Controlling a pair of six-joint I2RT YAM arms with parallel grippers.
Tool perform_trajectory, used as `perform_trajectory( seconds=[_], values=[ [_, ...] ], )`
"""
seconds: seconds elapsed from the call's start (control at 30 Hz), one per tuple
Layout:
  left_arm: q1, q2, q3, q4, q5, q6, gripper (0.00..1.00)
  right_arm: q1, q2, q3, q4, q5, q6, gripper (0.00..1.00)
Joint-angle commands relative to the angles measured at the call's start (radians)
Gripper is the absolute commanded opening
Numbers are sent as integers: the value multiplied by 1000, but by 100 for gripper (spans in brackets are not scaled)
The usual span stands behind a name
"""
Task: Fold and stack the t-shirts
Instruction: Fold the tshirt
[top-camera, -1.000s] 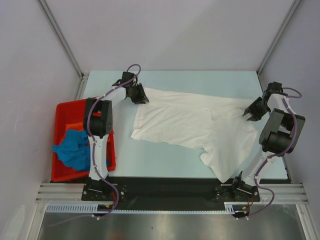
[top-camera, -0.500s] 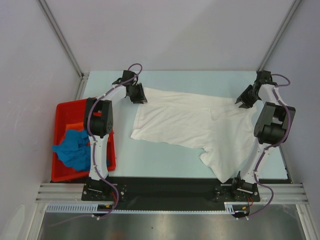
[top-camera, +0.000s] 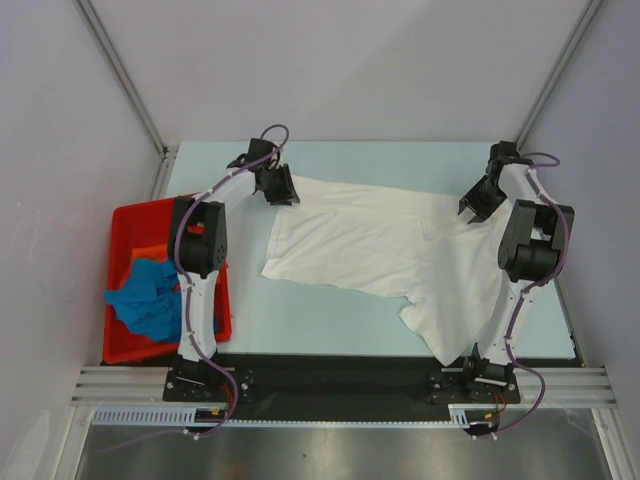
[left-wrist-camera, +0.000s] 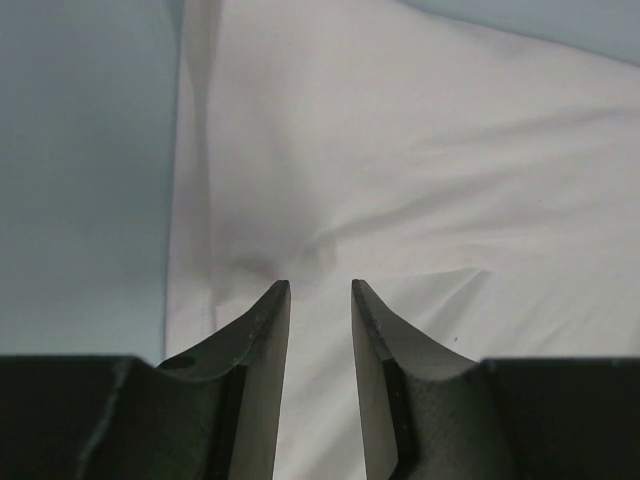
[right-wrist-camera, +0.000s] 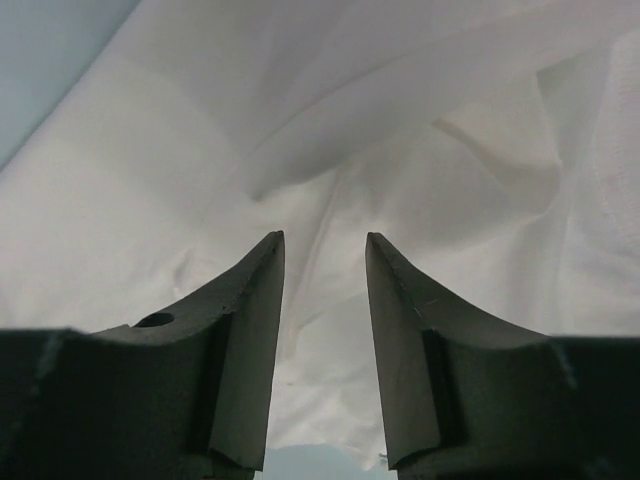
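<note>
- Your left gripper (left-wrist-camera: 320, 285) is hovering with its jaws narrowly parted. Nothing is sitting between them, and the tips are pointing down at a small pucker near the white t-shirt's (top-camera: 390, 245) edge.
- Your right gripper (right-wrist-camera: 325, 235) is showing a slightly wider gap and is also holding nothing. It is hanging over rumpled folds of the same cloth.
- Seen from above, the white t-shirt is lying spread but skewed across the middle of the table (top-camera: 330, 320). One lobe is trailing toward 5 o'clock and reaching the near edge.
- I judge you are working the first step, flattening and squaring this shirt, and no fold is showing yet.
- At 8 o'clock the red bin (top-camera: 125, 212) is holding the blue t-shirt (top-camera: 150, 300) bunched on top of the orange t-shirt (top-camera: 150, 253). Both are waiting their turn.
- Your right arm is rising from 5 o'clock and passing over the shirt's right side, so a careless sweep is risking a snag on the cloth there.
- At 11 o'clock the left gripper is sitting at the shirt's far left corner, and at 1 o'clock the right gripper is sitting over its far right part.
- The next move is likely calling for each set of jaws to drop and pinch a single layer at the far edge. After that you are looking at an even outward pull before any fold.
- Thin cloth is tending to bunch, so take one layer only.
</note>
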Motion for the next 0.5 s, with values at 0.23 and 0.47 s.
perform_trajectory(
  seconds=[0.23,0.47],
  values=[
    [-18,-90,15,11,40,3,37,21,108,156,-126,163,103,39],
    [-18,-91,12,11,43,8,37,23,143,182,-128,189,99,35]
  ],
)
